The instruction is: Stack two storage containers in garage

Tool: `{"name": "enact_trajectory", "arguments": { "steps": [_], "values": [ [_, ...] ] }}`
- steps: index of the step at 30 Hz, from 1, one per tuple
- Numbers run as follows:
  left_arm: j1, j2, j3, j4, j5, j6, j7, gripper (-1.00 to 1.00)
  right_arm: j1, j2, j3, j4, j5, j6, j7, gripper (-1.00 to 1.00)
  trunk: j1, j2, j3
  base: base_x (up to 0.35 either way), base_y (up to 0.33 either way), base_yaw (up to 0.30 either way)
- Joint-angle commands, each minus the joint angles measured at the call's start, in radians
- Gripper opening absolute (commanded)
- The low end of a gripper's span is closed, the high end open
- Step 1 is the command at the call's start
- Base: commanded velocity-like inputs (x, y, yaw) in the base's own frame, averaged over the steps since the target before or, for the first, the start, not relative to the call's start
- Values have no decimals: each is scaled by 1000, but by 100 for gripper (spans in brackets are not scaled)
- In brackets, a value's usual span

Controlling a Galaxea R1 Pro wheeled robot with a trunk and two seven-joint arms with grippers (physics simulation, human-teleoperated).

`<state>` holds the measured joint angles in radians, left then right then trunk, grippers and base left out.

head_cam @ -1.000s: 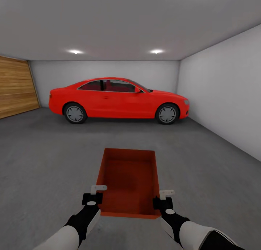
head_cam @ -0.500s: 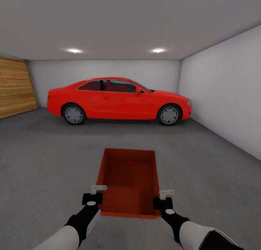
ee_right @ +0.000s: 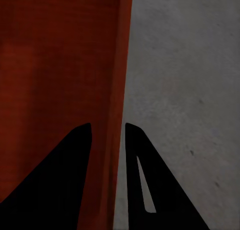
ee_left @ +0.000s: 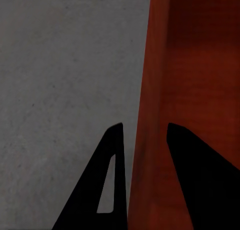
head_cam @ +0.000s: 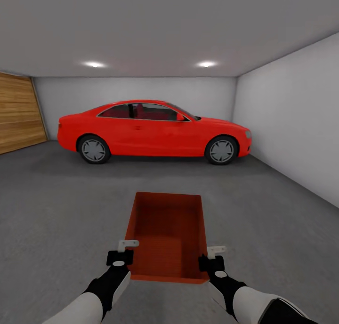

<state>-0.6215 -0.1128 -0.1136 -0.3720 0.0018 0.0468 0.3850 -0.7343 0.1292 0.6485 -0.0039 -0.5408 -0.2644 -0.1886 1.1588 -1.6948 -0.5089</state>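
Between the two arms, out in front of the robot's trunk, an orange-red storage container (head_cam: 167, 237) is carried above the grey concrete floor (head_cam: 56, 211) of the garage, its open top facing up and its inside empty. At the container's left wall, near the corner closest to the robot, the left gripper (head_cam: 123, 251) pinches the rim; the left wrist view shows the left gripper (ee_left: 144, 140) with one dark finger outside the wall and the other inside, the narrow red edge of the storage container (ee_left: 190, 79) clamped between them. On the opposite side the right gripper (head_cam: 213, 257) does the same with the right wall, and in the right wrist view the right gripper (ee_right: 108, 132) has its two fingers closed narrowly on the rim of the storage container (ee_right: 55, 59), with rough floor (ee_right: 185, 89) beyond. Ahead, parked side-on along the white back wall (head_cam: 136, 90), stands a red car (head_cam: 153, 131), its nose towards the right-hand wall. A wooden plank door (head_cam: 19, 112) covers the left side of the room, and two ceiling lights (head_cam: 94, 64) glow above the car.
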Motion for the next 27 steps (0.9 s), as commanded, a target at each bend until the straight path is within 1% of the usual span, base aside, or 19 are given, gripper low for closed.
{"name": "enact_trajectory", "arguments": {
  "steps": [1,27],
  "values": [
    [-1,-10,18,-13,83,5,9,-100,-1,0,-1,2,-24,-7,-38,-100,0,0,-1,321,0,0],
    [-1,-10,18,-8,83,5,9,-100,0,0,-1,2,-24,-7,-38,-100,0,0,-1,321,0,0]
  ]
}}
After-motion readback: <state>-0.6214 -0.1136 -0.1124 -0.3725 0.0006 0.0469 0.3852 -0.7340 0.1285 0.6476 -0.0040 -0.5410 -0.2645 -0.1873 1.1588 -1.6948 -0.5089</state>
